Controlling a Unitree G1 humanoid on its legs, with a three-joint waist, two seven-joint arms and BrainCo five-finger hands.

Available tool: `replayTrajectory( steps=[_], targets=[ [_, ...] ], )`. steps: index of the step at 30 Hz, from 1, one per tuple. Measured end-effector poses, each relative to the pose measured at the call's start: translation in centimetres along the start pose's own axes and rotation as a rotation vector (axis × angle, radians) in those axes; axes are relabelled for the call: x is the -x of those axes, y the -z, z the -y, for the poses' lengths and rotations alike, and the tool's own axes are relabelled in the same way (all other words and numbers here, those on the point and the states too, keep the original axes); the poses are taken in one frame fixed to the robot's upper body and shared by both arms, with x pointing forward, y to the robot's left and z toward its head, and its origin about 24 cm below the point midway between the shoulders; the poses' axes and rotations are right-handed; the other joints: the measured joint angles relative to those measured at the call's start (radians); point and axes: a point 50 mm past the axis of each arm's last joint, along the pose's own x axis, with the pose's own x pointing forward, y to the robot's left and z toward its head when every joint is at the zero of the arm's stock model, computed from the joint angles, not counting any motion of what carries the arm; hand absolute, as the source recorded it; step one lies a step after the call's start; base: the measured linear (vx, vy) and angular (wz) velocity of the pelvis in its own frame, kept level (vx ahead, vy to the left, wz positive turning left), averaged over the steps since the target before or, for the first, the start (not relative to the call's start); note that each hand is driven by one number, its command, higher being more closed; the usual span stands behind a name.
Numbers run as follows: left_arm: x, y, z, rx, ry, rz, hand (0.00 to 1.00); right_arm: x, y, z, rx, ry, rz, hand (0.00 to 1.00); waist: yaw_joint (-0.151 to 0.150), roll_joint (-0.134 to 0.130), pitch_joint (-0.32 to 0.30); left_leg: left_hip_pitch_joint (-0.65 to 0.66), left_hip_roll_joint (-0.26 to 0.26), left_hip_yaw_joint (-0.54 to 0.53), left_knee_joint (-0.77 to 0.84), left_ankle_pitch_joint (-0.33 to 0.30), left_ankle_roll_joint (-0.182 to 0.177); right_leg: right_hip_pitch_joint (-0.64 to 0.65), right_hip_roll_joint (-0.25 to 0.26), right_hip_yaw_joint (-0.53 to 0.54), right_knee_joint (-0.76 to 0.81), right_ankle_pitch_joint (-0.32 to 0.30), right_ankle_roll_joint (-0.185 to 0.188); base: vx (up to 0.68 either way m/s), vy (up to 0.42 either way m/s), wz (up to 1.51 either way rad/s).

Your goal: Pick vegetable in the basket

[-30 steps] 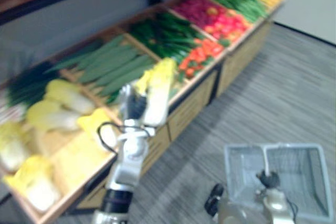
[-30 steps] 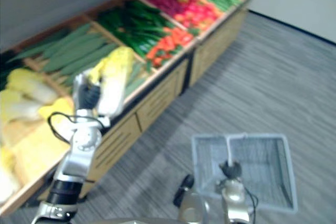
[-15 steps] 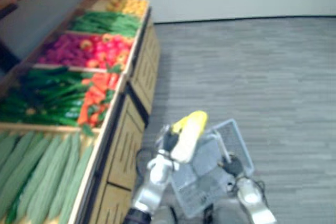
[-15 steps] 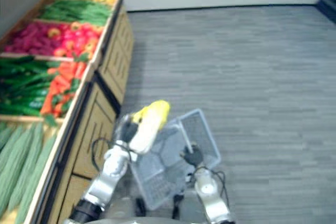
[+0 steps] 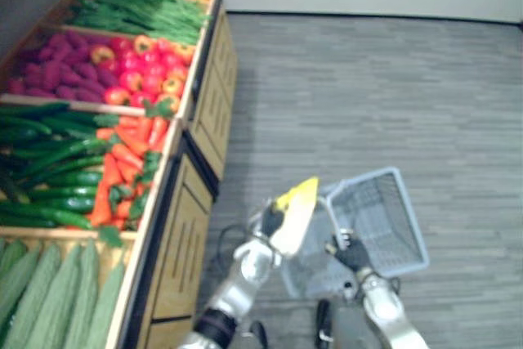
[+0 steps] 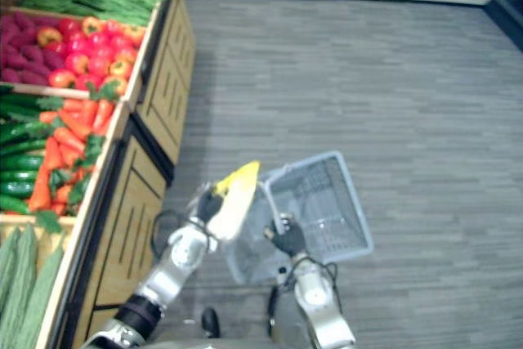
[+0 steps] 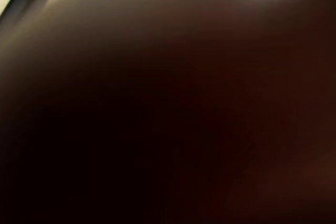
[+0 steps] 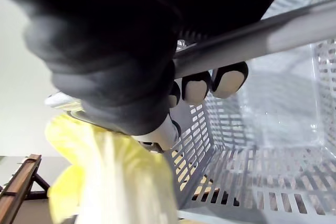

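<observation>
Our left robot hand (image 5: pixel 270 221) clasps the cabbage (image 5: pixel 296 212) at the basket's (image 5: pixel 386 220) 9 o'clock rim. Our right robot hand (image 5: pixel 350 251) grips its handle (image 8: pixel 252 38). Picking looks done; dropping it in remains.

cabbage (image 5: pixel 295 212): yellow, white | basket (image 5: pixel 377 212): pale grey lattice | floor (image 5: pixel 368 79): grey streaked | carrots (image 5: pixel 124 155): orange

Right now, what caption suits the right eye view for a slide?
Left hand holds a cabbage beside the grey basket; right hand grips its handle.
</observation>
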Motion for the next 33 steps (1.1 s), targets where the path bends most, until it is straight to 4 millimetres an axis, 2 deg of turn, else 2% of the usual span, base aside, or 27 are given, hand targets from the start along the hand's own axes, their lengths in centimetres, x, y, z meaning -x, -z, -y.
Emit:
replayTrajectory(
  steps=[1, 2, 3, 4, 5, 6, 7, 8, 9, 10, 11, 12, 14, 16, 17, 19, 20, 21, 22, 23, 24, 25, 26, 27, 29, 31, 33],
  targets=[
    [0.0, 0.3, 0.1, -0.009, 0.005, -0.015, 1.00, -0.1, -0.4, -0.1, -0.018, -0.003, 0.014, 1.00, 0.000, 0.005, 0.003, 0.003, 0.014, -0.003, 0.001, -0.007, -0.010, 0.000, 0.012, 0.003, -0.064, 0.014, 0.009, 0.36, -0.234, 0.13],
    [0.1, 1.1, 0.3, -0.038, 0.025, -0.048, 1.00, -0.2, -1.1, -0.6, -0.043, -0.031, 0.044, 1.00, -0.005, 0.005, 0.000, 0.011, 0.034, -0.005, 0.006, -0.026, -0.041, 0.017, 0.031, 0.022, -0.199, 0.076, 0.009, 0.37, -0.241, 0.12],
    [0.6, 2.1, 0.8, -0.072, 0.065, -0.086, 0.00, 0.0, -1.6, -1.4, -0.074, -0.068, 0.067, 1.00, -0.008, -0.010, -0.003, 0.043, 0.043, -0.010, 0.015, -0.054, -0.074, 0.041, 0.033, 0.034, -0.246, 0.209, 0.010, 0.40, -0.269, 0.09],
    [0.8, 2.5, 1.4, -0.073, 0.087, -0.108, 0.00, 0.0, -1.8, -1.7, -0.070, -0.093, 0.079, 1.00, -0.013, 0.011, 0.001, 0.056, 0.068, -0.012, 0.029, -0.073, -0.087, 0.046, 0.056, 0.021, -0.216, 0.189, -0.008, 0.52, -0.337, 0.06],
    [1.3, 2.9, 2.0, -0.080, 0.115, -0.127, 0.00, 0.1, -2.2, -2.0, -0.072, -0.120, 0.106, 1.00, -0.023, 0.032, -0.011, 0.051, 0.107, -0.010, 0.077, -0.083, -0.095, 0.048, 0.081, 0.005, -0.178, 0.132, -0.022, 0.42, -0.286, 0.03],
    [1.4, 3.0, 2.3, -0.086, 0.125, -0.136, 0.00, 0.2, -2.7, -2.4, -0.089, -0.144, 0.131, 1.00, -0.029, 0.033, -0.010, 0.015, 0.142, -0.013, 0.200, -0.089, -0.099, 0.072, 0.101, -0.009, -0.166, 0.094, -0.034, 0.47, -0.342, 0.07],
    [1.4, 3.1, 2.4, -0.082, 0.127, -0.143, 0.00, 0.3, -3.0, -2.6, -0.103, -0.160, 0.140, 1.00, -0.028, 0.034, -0.010, -0.023, 0.167, -0.018, 0.304, -0.093, -0.096, 0.097, 0.113, -0.017, -0.177, 0.090, -0.045, 0.39, -0.278, 0.07],
    [1.4, 3.1, 2.5, -0.066, 0.118, -0.155, 0.00, 0.5, -3.3, -2.9, -0.119, -0.189, 0.154, 1.00, -0.022, 0.044, -0.005, -0.121, 0.230, -0.044, 0.572, -0.069, -0.071, 0.158, 0.148, -0.026, -0.208, 0.081, -0.060, 0.40, -0.255, -0.04],
    [1.4, 3.0, 2.7, -0.047, 0.113, -0.165, 0.00, 0.6, -3.4, -3.0, -0.133, -0.202, 0.157, 1.00, -0.016, 0.051, -0.003, -0.166, 0.255, -0.063, 0.708, -0.051, -0.063, 0.189, 0.166, -0.027, -0.224, 0.077, -0.067, 0.42, -0.154, -0.25],
    [1.5, 3.0, 3.0, -0.029, 0.112, -0.179, 0.00, 0.7, -3.4, -3.1, -0.145, -0.209, 0.157, 1.00, 0.000, 0.057, -0.004, -0.234, 0.274, -0.078, 0.894, -0.051, -0.070, 0.243, 0.186, -0.013, -0.247, 0.070, -0.078, 0.41, -0.077, -0.39],
    [1.6, 3.1, 3.2, -0.022, 0.110, -0.187, 0.00, 0.8, -3.4, -3.1, -0.147, -0.211, 0.160, 1.00, 0.006, 0.057, -0.004, -0.281, 0.271, -0.067, 0.987, -0.055, -0.066, 0.292, 0.187, -0.003, -0.275, 0.068, -0.081, 0.48, -0.048, -0.37],
    [1.6, 3.1, 3.2, -0.002, 0.098, -0.200, 0.00, 0.8, -3.6, -3.0, -0.148, -0.214, 0.168, 1.00, 0.008, 0.057, -0.003, -0.316, 0.262, -0.041, 0.998, -0.066, -0.061, 0.331, 0.180, 0.010, -0.303, 0.068, -0.082, 0.37, -0.015, -0.26],
    [1.5, 3.1, 3.0, 0.016, 0.072, -0.213, 0.00, 0.7, -3.8, -3.0, -0.163, -0.221, 0.172, 1.00, 0.017, 0.060, -0.001, -0.351, 0.242, -0.008, 0.943, -0.085, -0.067, 0.376, 0.163, 0.026, -0.344, 0.067, -0.081, 0.29, 0.058, -0.19],
    [1.3, 3.0, 2.9, 0.022, 0.060, -0.209, 0.00, 0.7, -3.9, -2.9, -0.173, -0.216, 0.175, 1.00, 0.034, 0.057, 0.001, -0.371, 0.209, 0.057, 0.779, -0.092, -0.068, 0.417, 0.125, 0.023, -0.383, 0.053, -0.062, 0.29, 0.139, 0.00],
    [1.2, 2.6, 2.9, 0.032, 0.053, -0.200, 0.00, 0.7, -3.9, -2.4, -0.168, -0.200, 0.176, 1.00, 0.032, 0.064, -0.003, -0.364, 0.187, 0.166, 0.574, -0.070, -0.059, 0.438, 0.091, -0.009, -0.389, 0.028, -0.025, 0.23, 0.152, 0.35],
    [1.0, 1.8, 3.0, 0.054, 0.046, -0.180, 0.00, 0.8, -3.6, -1.5, -0.156, -0.171, 0.171, 1.00, 0.026, 0.074, -0.009, -0.359, 0.187, 0.317, 0.413, -0.013, -0.040, 0.453, 0.073, -0.052, -0.388, 0.000, 0.007, 0.42, 0.302, 0.83],
    [0.8, 0.5, 3.2, 0.071, 0.044, -0.128, 0.00, 1.0, -3.1, -0.2, -0.138, -0.120, 0.157, 1.00, 0.026, 0.112, -0.029, -0.338, 0.180, 0.464, 0.292, 0.043, 0.109, 0.464, 0.061, -0.110, -0.330, -0.077, 0.051, 0.46, 0.372, 1.09],
    [0.7, 0.3, 3.1, 0.070, 0.041, -0.115, 0.00, 1.0, -2.9, 0.0, -0.138, -0.104, 0.149, 1.00, 0.029, 0.090, -0.026, -0.334, 0.148, 0.460, 0.298, 0.037, 0.140, 0.464, 0.029, -0.123, -0.295, -0.111, 0.056, 0.39, 0.332, 1.07],
    [0.8, 0.4, 2.8, 0.068, 0.034, -0.115, 0.00, 1.1, -2.7, 0.1, -0.131, -0.093, 0.140, 1.00, 0.039, 0.059, -0.036, -0.330, 0.101, 0.453, 0.298, 0.003, 0.131, 0.465, -0.013, -0.141, -0.253, -0.142, 0.060, 0.33, 0.225, 0.75],
    [1.1, 0.8, 2.7, 0.069, 0.029, -0.126, 0.00, 1.0, -2.5, 0.4, -0.126, -0.082, 0.135, 1.00, 0.039, 0.045, -0.043, -0.321, 0.045, 0.429, 0.288, -0.030, 0.138, 0.446, -0.061, -0.160, -0.153, -0.147, 0.073, 0.46, 0.289, 0.89],
    [1.7, 1.5, 2.5, 0.072, 0.020, -0.148, 0.00, 0.9, -2.1, 0.8, -0.101, -0.050, 0.120, 1.00, 0.033, 0.037, -0.042, -0.274, -0.020, 0.403, 0.245, -0.030, 0.156, 0.387, -0.133, -0.163, 0.058, -0.133, 0.093, 0.47, 0.275, 0.87],
    [2.1, 1.8, 2.5, 0.071, 0.020, -0.157, 0.00, 0.9, -1.7, 1.0, -0.098, -0.031, 0.105, 1.00, 0.026, 0.033, -0.041, -0.246, -0.051, 0.380, 0.222, -0.032, 0.163, 0.349, -0.168, -0.148, 0.188, -0.104, 0.100, 0.58, 0.288, 1.10],
    [2.9, 2.3, 2.4, 0.071, 0.018, -0.173, 0.00, 1.0, -0.7, 1.7, -0.088, 0.015, 0.066, 1.00, 0.009, 0.030, -0.041, -0.188, -0.093, 0.329, 0.188, -0.038, 0.172, 0.289, -0.185, -0.088, 0.406, -0.082, 0.097, 0.48, 0.177, 1.31],
    [3.6, 3.0, 2.1, 0.074, 0.002, -0.198, 0.00, 1.1, 0.4, 2.2, -0.102, 0.063, 0.019, 1.00, 0.001, 0.035, -0.040, -0.129, -0.112, 0.275, 0.159, -0.038, 0.173, 0.252, -0.163, -0.052, 0.512, -0.098, 0.071, 0.58, 0.138, 1.36],
    [4.4, 3.9, 1.7, 0.085, -0.013, -0.229, 0.00, 1.8, 2.1, 3.4, -0.098, 0.154, -0.049, 1.00, 0.002, 0.050, -0.049, -0.070, -0.117, 0.176, 0.130, -0.037, 0.171, 0.199, -0.109, -0.031, 0.487, -0.128, 0.020, 0.51, -0.010, 1.48],
    [4.6, 4.2, 1.6, 0.101, -0.016, -0.244, 0.00, 2.7, 3.3, 5.0, -0.104, 0.253, -0.096, 1.00, -0.007, 0.065, -0.053, -0.064, -0.119, 0.066, 0.125, -0.035, 0.168, 0.138, -0.056, 0.034, 0.338, -0.152, 0.016, 0.39, -0.107, 1.82],
    [4.8, 4.6, 1.8, 0.116, -0.007, -0.266, 0.00, 3.2, 4.1, 6.5, -0.109, 0.347, -0.128, 1.00, -0.025, 0.074, -0.053, -0.069, -0.121, -0.045, 0.125, -0.032, 0.150, 0.093, -0.002, 0.171, 0.156, -0.145, 0.028, 0.33, -0.207, 1.97]
  ],
)
